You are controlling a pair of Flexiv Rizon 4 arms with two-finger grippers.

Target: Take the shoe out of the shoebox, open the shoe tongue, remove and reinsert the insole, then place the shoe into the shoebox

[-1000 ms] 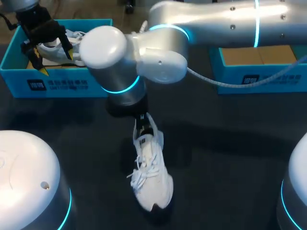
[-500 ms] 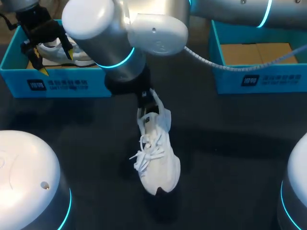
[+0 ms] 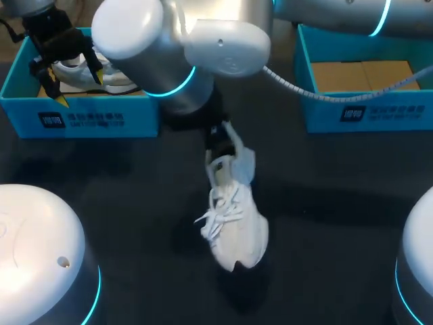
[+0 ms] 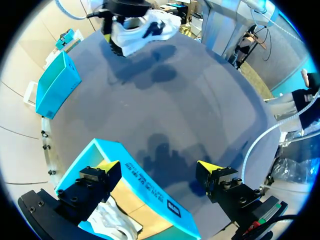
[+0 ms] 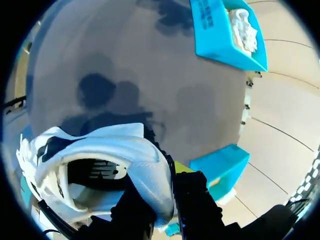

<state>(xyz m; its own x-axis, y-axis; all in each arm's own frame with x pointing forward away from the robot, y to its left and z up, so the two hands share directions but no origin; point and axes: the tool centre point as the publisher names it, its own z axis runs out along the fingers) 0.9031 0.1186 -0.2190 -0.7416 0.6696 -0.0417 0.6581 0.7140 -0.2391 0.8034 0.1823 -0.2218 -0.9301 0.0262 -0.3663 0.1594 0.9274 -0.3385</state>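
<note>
A white lace-up shoe (image 3: pixel 235 220) hangs over the middle of the dark table, toe down. My right gripper (image 3: pixel 218 139) is shut on its heel collar. In the right wrist view the shoe's opening (image 5: pixel 95 160) lies just ahead of the right gripper (image 5: pixel 168 176), whose fingers pinch the collar. My left gripper (image 3: pixel 67 78) is open above the left blue shoebox (image 3: pixel 88 118), which holds a second white shoe (image 3: pixel 108 76). The left wrist view shows the open left gripper (image 4: pixel 159 169) over that box's wall (image 4: pixel 150 190), the second shoe (image 4: pixel 117 225) inside, and the held shoe (image 4: pixel 142 27) far ahead.
A second blue shoebox (image 3: pixel 369 108) with a bare cardboard floor stands at the back right. My right arm's big elbow (image 3: pixel 169 47) spans the back middle, partly covering the left box. Two white domed arm bases sit at the near corners (image 3: pixel 34 250).
My right arm has swung the hanging shoe to the right and slightly back, lifting it clearly. The left arm and gripper have not moved.
</note>
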